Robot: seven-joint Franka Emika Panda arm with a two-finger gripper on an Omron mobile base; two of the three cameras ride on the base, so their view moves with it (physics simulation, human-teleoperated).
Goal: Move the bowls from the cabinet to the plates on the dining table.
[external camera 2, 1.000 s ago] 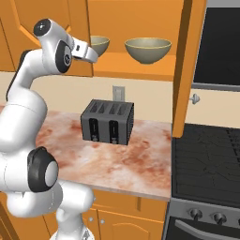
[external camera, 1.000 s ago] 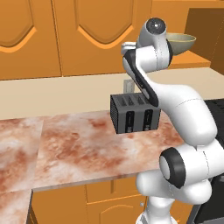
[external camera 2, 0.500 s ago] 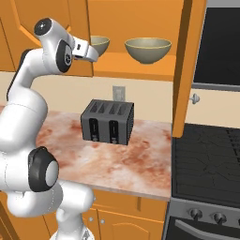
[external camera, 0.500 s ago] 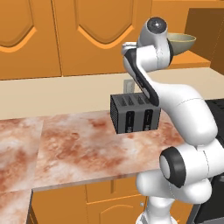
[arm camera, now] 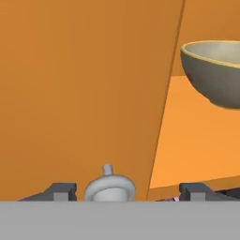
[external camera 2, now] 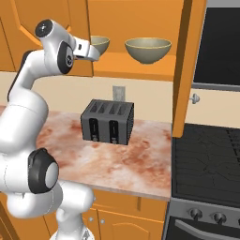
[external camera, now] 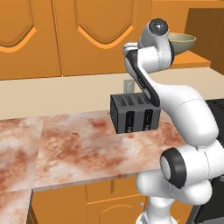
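A white robot arm reaches up to the open orange cabinet (external camera 2: 140,61), where two olive-grey bowls sit on the shelf: the left bowl (external camera 2: 99,45) partly hidden behind the wrist, the right bowl (external camera 2: 147,49) well clear beside it. Seen along the hand, the end effector (arm camera: 126,190) stands wide open with nothing gripped, its finger tips (arm camera: 60,190) on either side of a small silver door knob (arm camera: 110,187), the nearer bowl up and to the right. Below, a black toaster (external camera 2: 108,122) rests on the marbled countertop (external camera 2: 117,159). The bowls look rigid, glazed and breakable, probably moderately heavy; pinching the pale rim between the finger tips seems the surest hold, kept level to avoid slipping.
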